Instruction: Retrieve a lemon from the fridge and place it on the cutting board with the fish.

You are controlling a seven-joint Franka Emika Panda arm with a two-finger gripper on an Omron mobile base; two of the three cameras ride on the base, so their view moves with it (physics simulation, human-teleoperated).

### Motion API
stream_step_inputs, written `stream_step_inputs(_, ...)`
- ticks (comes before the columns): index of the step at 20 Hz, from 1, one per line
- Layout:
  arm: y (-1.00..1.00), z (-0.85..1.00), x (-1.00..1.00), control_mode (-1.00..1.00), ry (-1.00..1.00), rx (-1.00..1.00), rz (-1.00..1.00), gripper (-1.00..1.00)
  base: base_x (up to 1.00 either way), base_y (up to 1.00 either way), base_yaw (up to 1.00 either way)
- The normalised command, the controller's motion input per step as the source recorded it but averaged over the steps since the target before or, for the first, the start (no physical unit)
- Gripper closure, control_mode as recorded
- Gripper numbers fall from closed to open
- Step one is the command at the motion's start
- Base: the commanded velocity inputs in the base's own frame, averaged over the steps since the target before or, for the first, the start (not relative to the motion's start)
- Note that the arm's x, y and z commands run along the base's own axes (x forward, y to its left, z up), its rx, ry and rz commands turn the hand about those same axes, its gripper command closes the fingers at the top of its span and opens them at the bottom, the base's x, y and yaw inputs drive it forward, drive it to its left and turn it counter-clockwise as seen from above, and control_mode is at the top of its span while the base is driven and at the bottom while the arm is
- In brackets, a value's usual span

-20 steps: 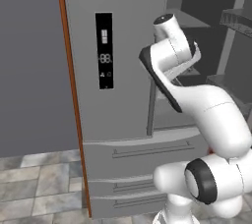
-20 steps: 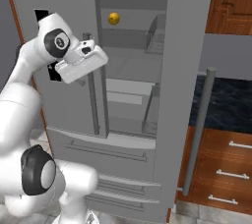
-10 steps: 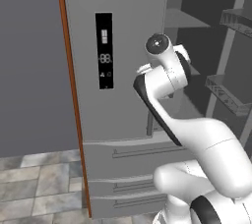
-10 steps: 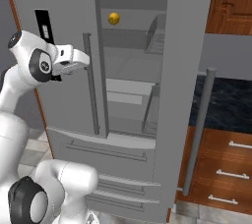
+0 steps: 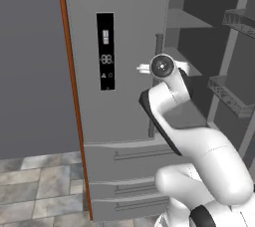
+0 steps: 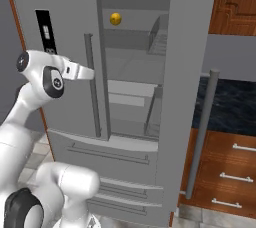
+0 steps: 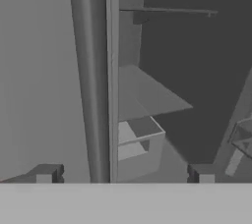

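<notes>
1. The fridge (image 6: 130, 122) is a tall, matte grey French-door unit; its left door is shut, its right door (image 6: 187, 87) swung open.
2. On the shut left door sits a narrow black display panel (image 5: 105, 52) with pale digits that read roughly "88" above small icons — the other marks are too small to read.
3. A slim round bar handle (image 6: 90, 84) runs upright down the inner edge of that left door; a similar bar (image 6: 202, 132) hangs on the open right door.
4. Three flat drawer fronts with long horizontal pulls (image 5: 134, 154) sit below the doors.
5. The lemon (image 6: 115, 19) — small, round, yellow-orange — rests on an upper grey shelf inside the fridge, above and right of the left door's handle.
6. Wire-like grey door bins (image 5: 226, 96) line the inside of the open door.
7. A pale open box-shaped bin (image 7: 140, 144) stands on a lower shelf inside.
8. The gripper (image 7: 125, 173) points at the left door's handle, its two dark fingertips (image 7: 47, 174) spread wide apart and holding nothing; the handle passes between them.
9. An orange-brown strip (image 5: 72, 96) edges the fridge's left side.
</notes>
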Motion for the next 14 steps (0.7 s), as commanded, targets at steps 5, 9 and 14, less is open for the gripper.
stream_step_inputs(5,0.02,0.0,0.64,-1.0,0.05,0.08,0.0,-1.0,0.0,0.0,0.0)
stream_step_inputs(9,0.0,0.0,0.64,-1.0,0.1,0.0,0.01,-1.0,0.0,0.0,0.0)
stream_step_inputs(14,0.01,0.0,0.57,-1.0,-0.01,0.0,0.11,-1.0,0.0,0.0,0.0)
